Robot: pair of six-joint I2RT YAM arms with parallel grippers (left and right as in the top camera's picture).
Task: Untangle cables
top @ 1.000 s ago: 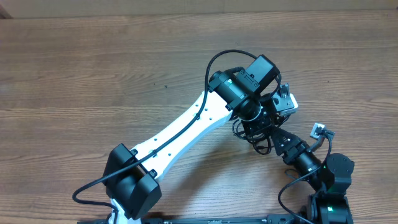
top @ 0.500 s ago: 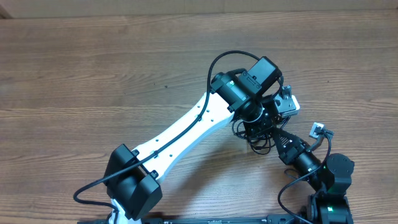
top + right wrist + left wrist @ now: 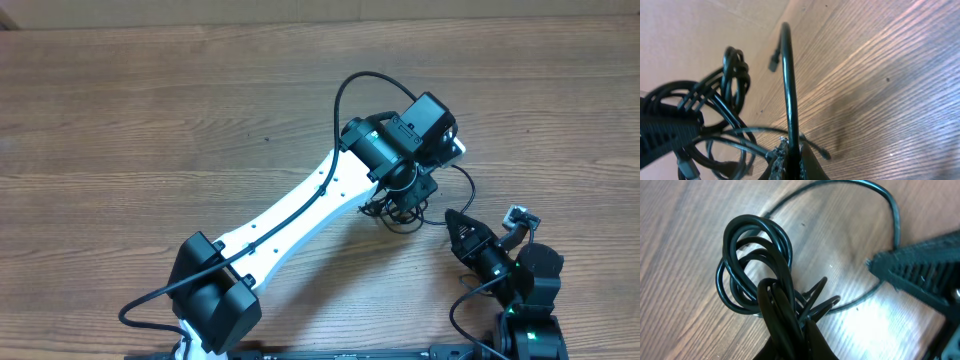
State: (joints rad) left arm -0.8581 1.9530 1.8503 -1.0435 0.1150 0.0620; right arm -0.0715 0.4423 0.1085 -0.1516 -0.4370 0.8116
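Overhead, the left gripper [image 3: 401, 197] sat almost wholly hidden beneath its own wrist housing, with no fingertips visible from above. The cables [image 3: 393, 214] lay right of centre about midway between the front and back of the table [image 3: 150, 120]. From above only a few thin black loops poked out below that housing.

In the left wrist view the gripper's fingers [image 3: 790, 330] were pressed together on several turns of the bundle. The loops fanned up and left from the grip. The frame's bottom edge cut off the finger bases. I could not tell whether the bundle touched the wood or hung just above it.

The right gripper [image 3: 790, 161] was closed tight on a single strand [image 3: 789, 90], which rose straight up from the pinch. The fingers were cropped at the bottom edge and out of focus. A small plug end [image 3: 772, 62] showed just left of the strand; which cord it belonged to I could not make out.

Overhead, that strand arced between the two grippers, which sat near each other without touching.

The left arm's thick black lead [image 3: 345, 95] looped above the wrist. A pale edge [image 3: 457, 150] stuck out past the housing, unidentifiable. A small pale block [image 3: 517, 213] sat beside the right arm, too small to make out.
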